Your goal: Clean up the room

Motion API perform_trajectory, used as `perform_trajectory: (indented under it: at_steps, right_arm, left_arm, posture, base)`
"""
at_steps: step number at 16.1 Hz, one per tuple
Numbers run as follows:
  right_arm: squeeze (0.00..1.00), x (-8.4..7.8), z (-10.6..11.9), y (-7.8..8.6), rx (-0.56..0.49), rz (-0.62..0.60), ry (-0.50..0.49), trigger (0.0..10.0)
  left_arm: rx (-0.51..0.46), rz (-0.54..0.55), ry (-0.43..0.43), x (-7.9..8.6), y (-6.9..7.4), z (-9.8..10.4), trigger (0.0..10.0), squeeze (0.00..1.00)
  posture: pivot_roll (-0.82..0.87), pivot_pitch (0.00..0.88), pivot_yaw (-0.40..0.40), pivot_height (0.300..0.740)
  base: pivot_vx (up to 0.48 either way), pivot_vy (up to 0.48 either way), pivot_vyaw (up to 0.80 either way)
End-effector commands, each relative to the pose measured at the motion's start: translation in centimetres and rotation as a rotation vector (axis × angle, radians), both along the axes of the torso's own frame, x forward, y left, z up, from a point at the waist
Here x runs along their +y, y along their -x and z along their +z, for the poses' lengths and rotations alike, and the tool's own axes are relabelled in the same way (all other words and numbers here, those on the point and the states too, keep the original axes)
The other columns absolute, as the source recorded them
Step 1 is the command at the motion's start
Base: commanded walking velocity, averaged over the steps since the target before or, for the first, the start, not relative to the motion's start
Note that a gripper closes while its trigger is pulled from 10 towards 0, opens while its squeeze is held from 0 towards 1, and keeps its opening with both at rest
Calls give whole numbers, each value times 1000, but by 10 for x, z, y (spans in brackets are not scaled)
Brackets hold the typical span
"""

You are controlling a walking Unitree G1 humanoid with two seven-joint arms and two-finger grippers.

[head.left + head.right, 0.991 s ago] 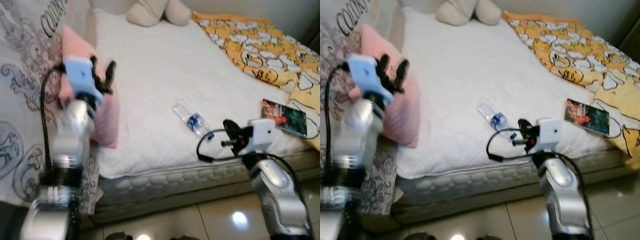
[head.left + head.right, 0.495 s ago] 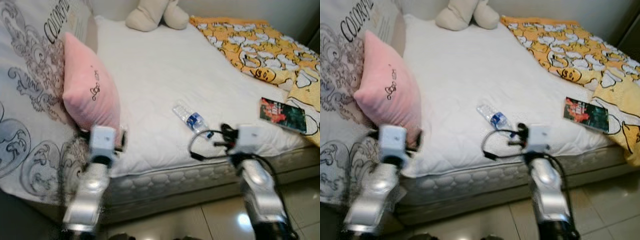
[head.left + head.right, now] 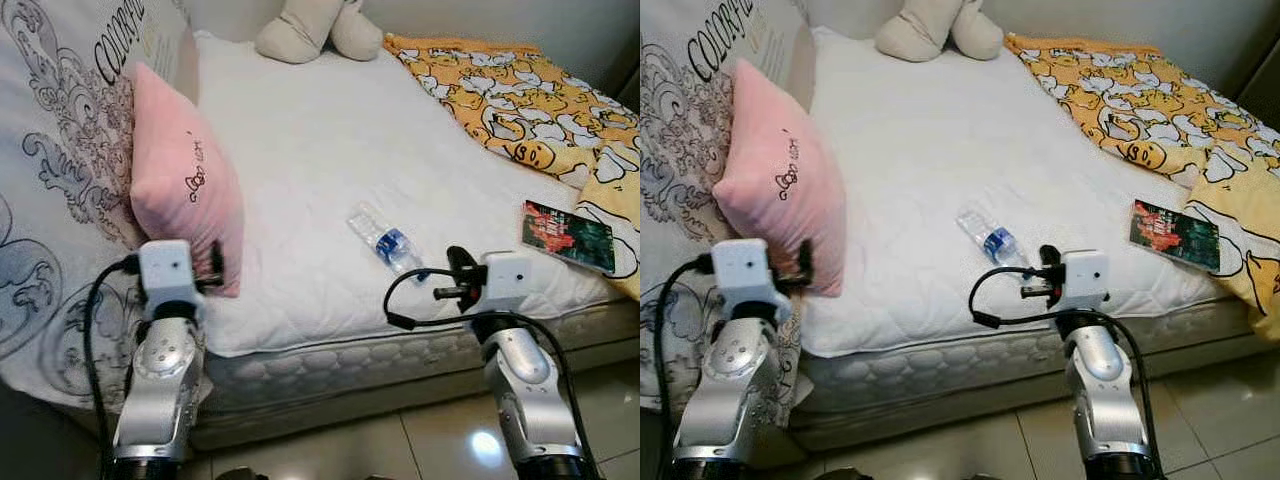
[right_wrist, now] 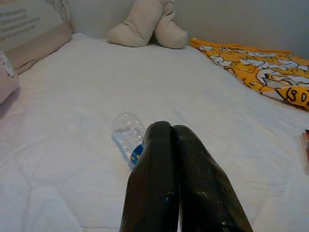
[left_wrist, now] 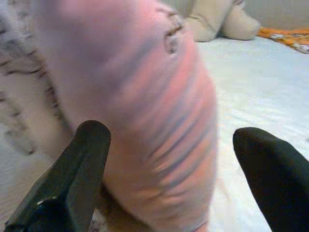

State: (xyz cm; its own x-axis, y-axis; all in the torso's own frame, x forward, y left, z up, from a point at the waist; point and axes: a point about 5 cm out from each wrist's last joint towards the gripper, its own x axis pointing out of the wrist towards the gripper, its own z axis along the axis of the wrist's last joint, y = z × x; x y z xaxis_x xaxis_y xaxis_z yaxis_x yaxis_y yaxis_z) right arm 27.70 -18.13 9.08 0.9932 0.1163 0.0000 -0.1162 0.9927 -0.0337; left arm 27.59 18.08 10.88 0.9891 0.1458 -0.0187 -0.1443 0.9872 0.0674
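Note:
A clear plastic bottle (image 3: 385,240) with a blue label lies on the white mattress (image 3: 300,150) near its front edge. My right gripper (image 3: 455,272) hovers just short of the bottle's near end, fingers shut together (image 4: 171,133) with nothing in them. A pink pillow (image 3: 185,180) leans against a large patterned pillow (image 3: 60,170) on the left. My left gripper (image 3: 215,270) is at the pink pillow's lower corner. In the left wrist view its fingers (image 5: 87,154) stand wide open with the pillow (image 5: 145,96) just ahead of them.
A book (image 3: 566,235) lies at the bed's right front corner beside a yellow patterned blanket (image 3: 520,90). A beige plush toy (image 3: 320,25) sits at the far end of the bed. Tiled floor (image 3: 400,450) runs below the mattress edge.
My left arm has come down from in front of the pink pillow to the pillow's lower corner at the bed edge. The right gripper has stayed by the bottle.

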Motion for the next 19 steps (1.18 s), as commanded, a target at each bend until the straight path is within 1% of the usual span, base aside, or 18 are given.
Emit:
perform_trajectory:
  at_steps: [1,2,3,4,8,9,13,14,17,19]
  right_arm:
    - [0,-3,5,-2,-28,2,5,10000]
    - [0,-1,7,-5,-31,11,2,10000]
    - [0,2,8,-9,-35,28,6,10000]
    - [0,4,9,-11,-37,38,10,10000]
    - [0,5,6,-14,-25,34,-16,10000]
    - [0,7,4,-13,-20,41,-18,10000]
    - [0,5,1,-9,-5,43,-17,10000]
    - [0,4,0,-8,-2,43,-14,10000]
    - [0,3,-1,-9,6,44,-10,10000]
    - [0,4,-3,-12,15,41,-17,10000]
  left_arm:
    - [-25,-31,3,-5,-4,6,10000,0]
    - [-40,-35,21,-7,-9,8,10000,0]
    - [-61,-46,20,-9,-14,13,10000,0]
    - [-69,-49,14,-10,-16,15,10000,0]
    - [-83,-30,18,-8,-17,18,10000,0]
    - [-90,-34,16,-10,-19,19,10000,0]
    - [-79,-37,12,-11,-21,17,10000,0]
    - [-81,-51,15,-15,-21,17,10000,0]
    - [-96,-66,14,-16,-19,19,10000,0]
    - [-104,-68,1,-14,-20,21,10000,0]
  posture:
    - [-32,0,-81,740]
    - [-34,0,-77,740]
    - [-33,0,-73,740]
    - [-32,0,-69,740]
    - [-34,0,-52,740]
    - [-37,0,-47,740]
    - [-47,0,-48,740]
    - [-51,0,-50,740]
    - [-46,0,-53,740]
    - [-30,0,-52,740]
  base:
    - [300,-371,0]
    - [304,-368,0]
    - [307,-368,0]
    - [304,-368,0]
    - [303,-368,0]
    - [304,-368,0]
    - [304,-368,0]
    - [304,-368,0]
    - [295,-375,0]
    - [279,-388,0]
